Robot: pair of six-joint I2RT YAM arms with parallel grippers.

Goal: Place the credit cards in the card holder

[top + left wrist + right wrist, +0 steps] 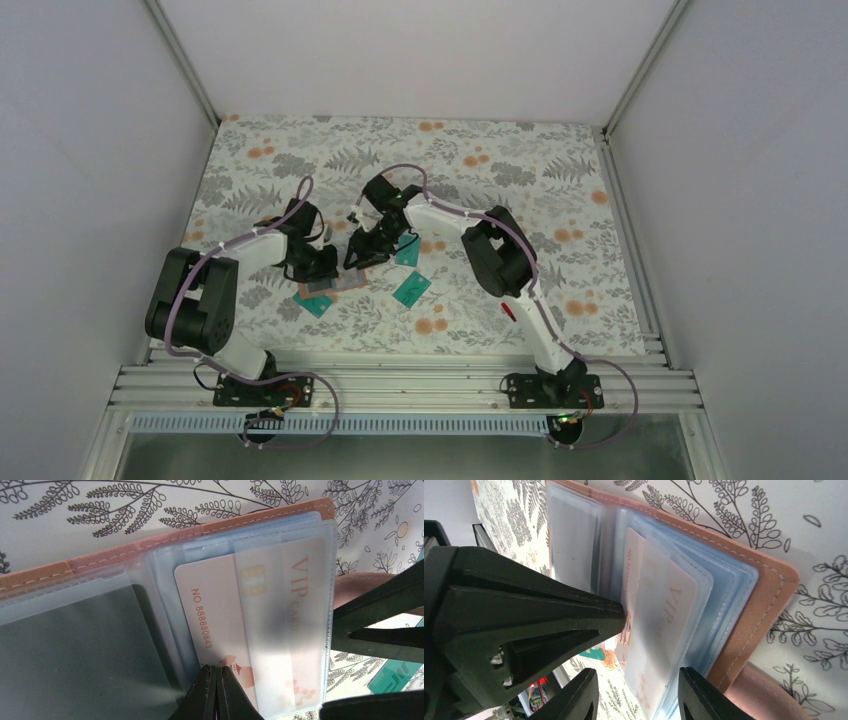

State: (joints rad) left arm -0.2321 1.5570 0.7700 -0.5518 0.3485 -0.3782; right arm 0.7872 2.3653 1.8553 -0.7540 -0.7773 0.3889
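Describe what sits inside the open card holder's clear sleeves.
A pale pinkish VIP card sits partly inside one clear sleeve; the dark shape behind another sleeve is unidentifiable.

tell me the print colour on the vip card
Orange, on the pale pinkish card; clearest in the left wrist view.

Top camera high behind the near edge, looking down over the whole counter (520, 160), both wrist cameras close on the open card holder (150, 542) from opposite sides, sharing its pale pinkish card (215, 605).

Floral-patterned table (520, 170), open card holder (343, 284), teal credit cards (411, 289) beside it
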